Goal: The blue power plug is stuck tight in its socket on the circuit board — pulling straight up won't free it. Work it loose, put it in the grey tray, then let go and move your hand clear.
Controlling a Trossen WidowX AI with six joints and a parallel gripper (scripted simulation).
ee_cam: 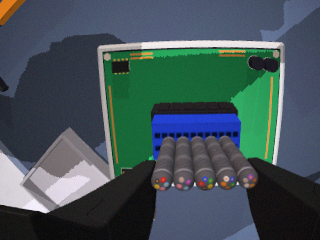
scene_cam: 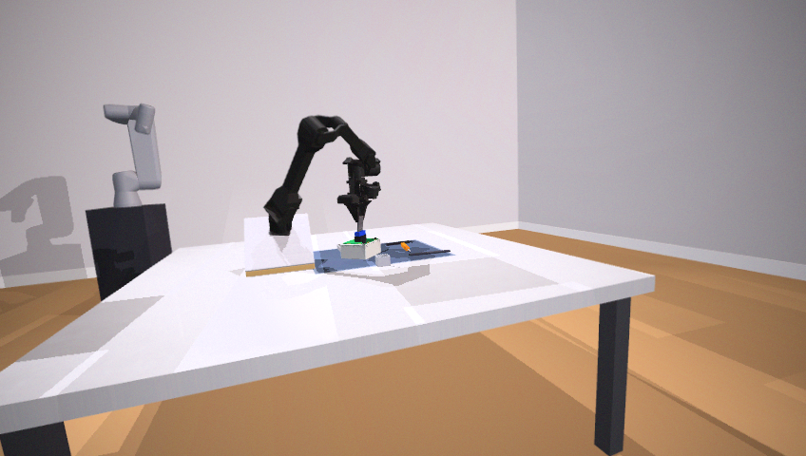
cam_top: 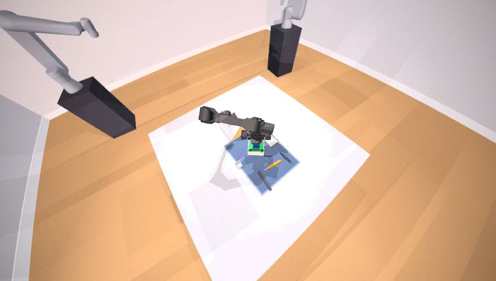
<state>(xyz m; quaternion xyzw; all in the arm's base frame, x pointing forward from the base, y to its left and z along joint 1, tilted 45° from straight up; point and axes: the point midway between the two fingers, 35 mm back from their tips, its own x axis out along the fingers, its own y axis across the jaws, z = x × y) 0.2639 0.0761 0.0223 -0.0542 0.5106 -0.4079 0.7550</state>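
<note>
The blue power plug (cam_top: 256, 145) (scene_cam: 360, 233) (ee_cam: 195, 122) has several grey cables and sits at the black socket (ee_cam: 195, 108) on the green circuit board (ee_cam: 150, 85) (cam_top: 251, 149). My gripper (cam_top: 256, 141) (scene_cam: 360, 226) (ee_cam: 202, 171) points down and is shut on the plug, one finger on each side of the cables. The fingertips' contact is partly hidden by the cables. I cannot tell how deep the plug sits. The grey tray (ee_cam: 85, 151) (cam_top: 272, 143) lies beside the board, at the lower left in the wrist view, and looks empty where it shows.
The board's white box (scene_cam: 360, 250) stands on the blue mat (cam_top: 251, 174) (scene_cam: 335, 261). An orange screwdriver (cam_top: 274, 163) (scene_cam: 405, 246), dark tweezers (cam_top: 286, 157) and a dark strip (cam_top: 264, 181) lie on the mat. A small pale block (cam_top: 238, 164) (scene_cam: 382, 259) is at its edge. A white panel (scene_cam: 271, 242) stands by the arm's base.
</note>
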